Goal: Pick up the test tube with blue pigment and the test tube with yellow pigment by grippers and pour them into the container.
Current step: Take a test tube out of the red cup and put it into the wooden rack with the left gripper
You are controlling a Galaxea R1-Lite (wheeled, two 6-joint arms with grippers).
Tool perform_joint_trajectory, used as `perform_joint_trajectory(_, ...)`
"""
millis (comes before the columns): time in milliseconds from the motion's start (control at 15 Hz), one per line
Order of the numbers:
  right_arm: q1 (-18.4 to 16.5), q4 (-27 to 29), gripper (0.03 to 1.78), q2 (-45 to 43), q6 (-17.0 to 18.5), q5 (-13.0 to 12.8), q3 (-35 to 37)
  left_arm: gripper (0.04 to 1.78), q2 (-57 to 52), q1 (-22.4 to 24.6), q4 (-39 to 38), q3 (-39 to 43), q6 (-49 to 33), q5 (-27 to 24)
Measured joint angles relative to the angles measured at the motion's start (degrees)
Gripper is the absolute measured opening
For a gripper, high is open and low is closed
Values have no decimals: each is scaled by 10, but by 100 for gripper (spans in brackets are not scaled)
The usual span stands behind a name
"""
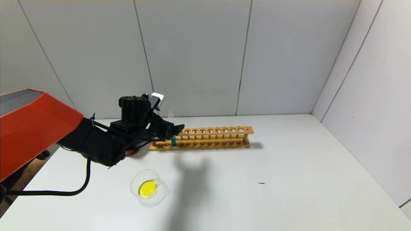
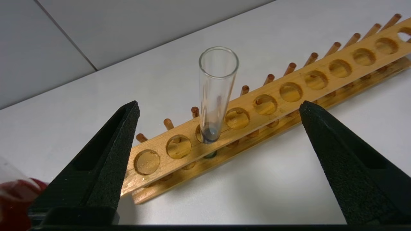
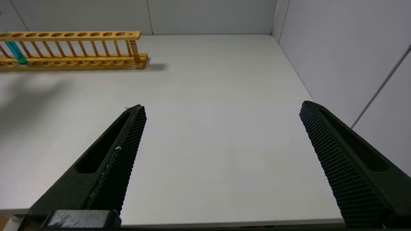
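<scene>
The left black gripper (image 2: pixel 218 109), fingers spread wide, frames the thin clear glass test tube with teal-blue liquid (image 2: pixel 215 93), upright in the long wooden rack (image 2: pixel 290 93) mid-frame. The shallow clear glass dish (image 1: pixel 148 186) holding yellow liquid sits lower left on the white worktop (image 1: pixel 273 186). The right black gripper (image 3: pixel 221 112) gapes over bare worktop.

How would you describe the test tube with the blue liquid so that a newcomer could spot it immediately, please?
Find the long wooden rack at the back of the white table. Near its left end, between the fingers of the open left gripper, one glass tube stands upright in a hole. It is the only tube in the rack, with teal-blue liquid at its bottom; the other holes stand empty.
</scene>
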Motion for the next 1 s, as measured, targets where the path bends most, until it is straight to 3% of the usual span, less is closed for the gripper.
perform_joint_trajectory(333,0,0,175,0,0,0,0,174,40,0,1,-29,-1,11)
perform_joint_trajectory(533,0,0,175,0,0,0,0,156,59,0,0,-48,0,19)
perform_joint_trajectory(667,0,0,175,0,0,0,0,131,67,-1,0,-60,-1,19)
perform_joint_trajectory(1000,0,0,175,0,0,0,0,43,72,-4,-1,-66,-2,20)
